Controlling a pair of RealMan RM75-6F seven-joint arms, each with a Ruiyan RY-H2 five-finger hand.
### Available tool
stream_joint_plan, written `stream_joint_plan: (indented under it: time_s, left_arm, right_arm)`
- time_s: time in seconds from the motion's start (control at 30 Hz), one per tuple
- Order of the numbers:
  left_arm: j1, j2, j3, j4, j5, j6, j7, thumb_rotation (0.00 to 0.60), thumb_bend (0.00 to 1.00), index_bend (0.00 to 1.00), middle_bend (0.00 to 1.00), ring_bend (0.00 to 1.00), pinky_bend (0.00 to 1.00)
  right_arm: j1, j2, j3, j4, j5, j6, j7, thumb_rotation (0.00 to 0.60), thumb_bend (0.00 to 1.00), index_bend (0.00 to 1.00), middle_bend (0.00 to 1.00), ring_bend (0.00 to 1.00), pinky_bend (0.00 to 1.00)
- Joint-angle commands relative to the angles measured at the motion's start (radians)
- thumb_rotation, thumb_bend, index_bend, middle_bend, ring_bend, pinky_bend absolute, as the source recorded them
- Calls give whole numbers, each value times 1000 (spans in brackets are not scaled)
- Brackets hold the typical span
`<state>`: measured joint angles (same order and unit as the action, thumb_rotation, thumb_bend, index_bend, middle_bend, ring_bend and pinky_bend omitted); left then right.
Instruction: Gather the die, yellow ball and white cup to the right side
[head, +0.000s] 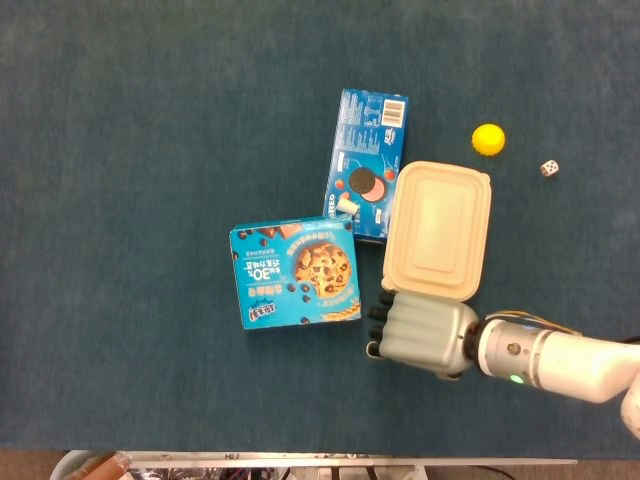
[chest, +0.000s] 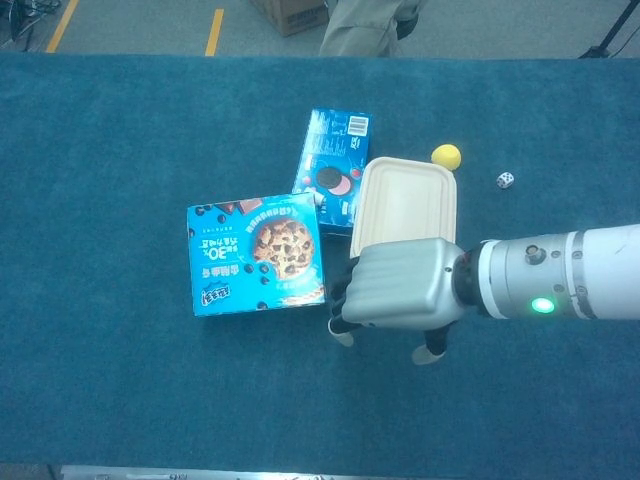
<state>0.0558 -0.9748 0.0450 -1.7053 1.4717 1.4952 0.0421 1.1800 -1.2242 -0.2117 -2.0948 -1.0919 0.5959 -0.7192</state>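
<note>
Hovering low in the frame, the right hand (head: 420, 333) has its fingers curled in on nothing, just below the beige lidded container (head: 438, 228). The yellow ball (head: 488, 139) and die (head: 549, 168) lie upper right; no white cup shows.

- Blue-carpeted table (head: 150, 120)
- Cookie box (head: 294, 273), Oreo box (head: 366, 160), beige lidded container (head: 439, 228) clustered mid-table
- Yellow ball (head: 488, 139), die (head: 549, 168) right

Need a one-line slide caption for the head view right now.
Right hand hovers at the near edge of the beige lidded container; yellow ball and die sit beyond it.
</note>
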Motion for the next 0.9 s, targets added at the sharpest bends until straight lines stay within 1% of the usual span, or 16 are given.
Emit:
stream_joint_plan:
  time_s: [0.03,0.2,0.43,0.73,0.9]
  left_arm:
    - [0,1,0,-2,1,1,2,511,293,352,394,329,201]
    - [2,4,0,-5,-1,3,4,510,294,351,392,329,201]
    - [1,3,-1,-4,-4,-2,3,508,293,351,389,329,201]
    - [3,4,-3,1,-11,-3,-2,509,294,349,387,329,189]
    - [5,6,-2,2,-11,-2,-4,510,293,348,386,329,189]
  right_arm:
    - [11,-21,-2,17,16,0,-10,600,174,314,332,160,213]
    - [23,-48,3,34,37,23,-28,600,174,314,333,160,213]
    - [52,-96,12,64,102,52,-61,600,175,314,332,160,213]
    - [87,-172,50,107,179,111,-87,600,174,314,332,160,213]
    - [101,-211,64,136,205,143,-106,600,174,314,332,160,213]
